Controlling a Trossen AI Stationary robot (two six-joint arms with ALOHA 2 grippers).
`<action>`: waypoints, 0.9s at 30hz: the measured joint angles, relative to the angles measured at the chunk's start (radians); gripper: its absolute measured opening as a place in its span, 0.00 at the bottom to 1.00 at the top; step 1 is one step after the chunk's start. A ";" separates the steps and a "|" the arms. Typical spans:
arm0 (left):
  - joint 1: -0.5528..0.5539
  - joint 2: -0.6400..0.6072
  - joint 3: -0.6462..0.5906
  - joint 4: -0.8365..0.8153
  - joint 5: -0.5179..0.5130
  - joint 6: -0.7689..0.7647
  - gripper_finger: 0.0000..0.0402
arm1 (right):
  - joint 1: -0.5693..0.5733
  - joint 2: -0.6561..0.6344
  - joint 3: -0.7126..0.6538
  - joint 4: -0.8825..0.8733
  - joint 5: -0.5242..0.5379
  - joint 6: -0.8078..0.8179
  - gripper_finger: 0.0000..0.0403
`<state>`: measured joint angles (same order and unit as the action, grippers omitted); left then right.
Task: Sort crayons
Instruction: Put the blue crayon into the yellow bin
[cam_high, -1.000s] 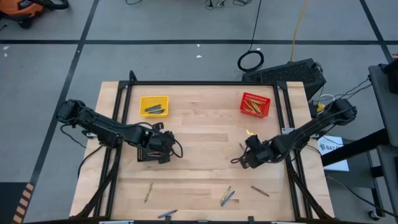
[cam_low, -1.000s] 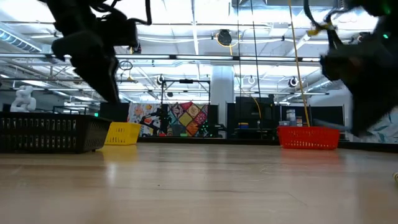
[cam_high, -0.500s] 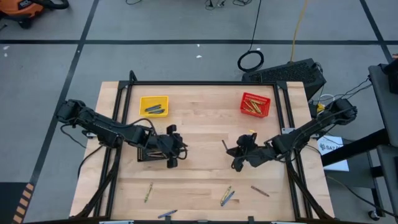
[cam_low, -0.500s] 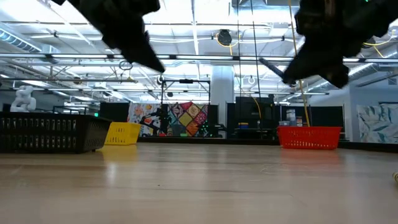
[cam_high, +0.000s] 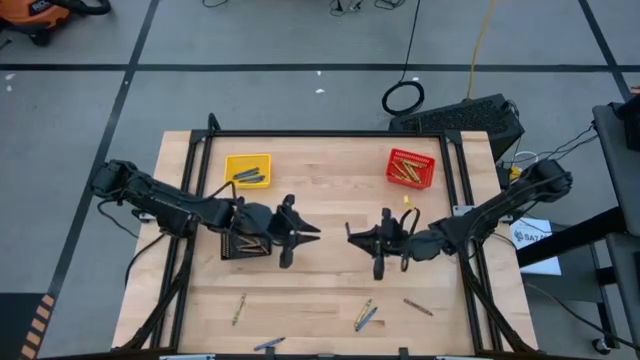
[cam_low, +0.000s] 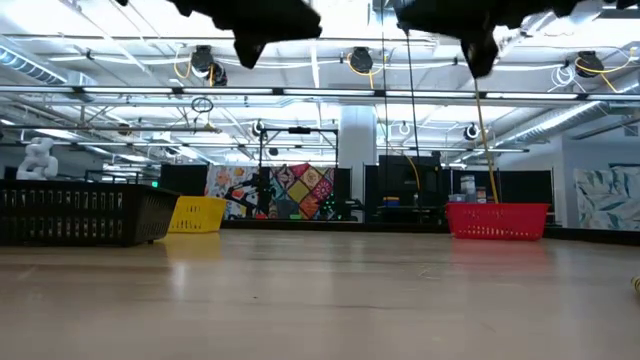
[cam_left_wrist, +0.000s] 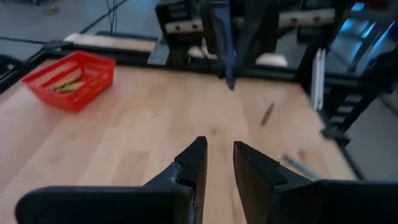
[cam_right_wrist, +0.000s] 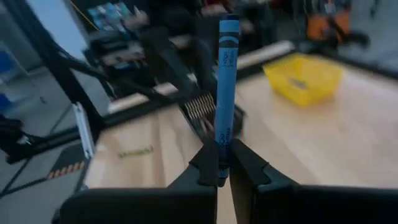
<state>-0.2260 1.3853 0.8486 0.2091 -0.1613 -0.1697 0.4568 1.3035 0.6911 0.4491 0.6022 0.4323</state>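
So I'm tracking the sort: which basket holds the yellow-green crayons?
The red basket, at the table's far right; the yellow basket holds dark bluish ones.

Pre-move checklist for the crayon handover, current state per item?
1. Right gripper shut on the blue crayon: ok, crayon stands up between the fingers.
2. Left gripper open and empty: ok, gap shows between its fingers.
3. Grippers facing each other over mid-table: ok, a gap of bare wooden table between them in the high view.
4. Yellow mesh basket already holds dark crayons: ok.
5. Red mesh basket holds yellowish crayons: ok.
6. Loose crayons on the table's near side: not ok, unsorted.
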 joint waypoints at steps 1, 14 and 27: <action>0.005 0.000 0.000 0.019 0.012 -0.008 0.20 | 0.000 0.006 0.000 0.036 0.000 -0.031 0.00; 0.050 0.009 0.000 0.139 0.162 -0.008 0.20 | -0.006 0.112 0.001 0.249 -0.041 -0.169 0.00; 0.062 0.009 0.000 0.164 0.237 -0.009 0.20 | -0.045 0.192 0.001 0.423 -0.124 -0.236 0.00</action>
<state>-0.1638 1.3941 0.8486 0.3735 0.0759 -0.1783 0.4121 1.4954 0.6922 0.8722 0.4779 0.1959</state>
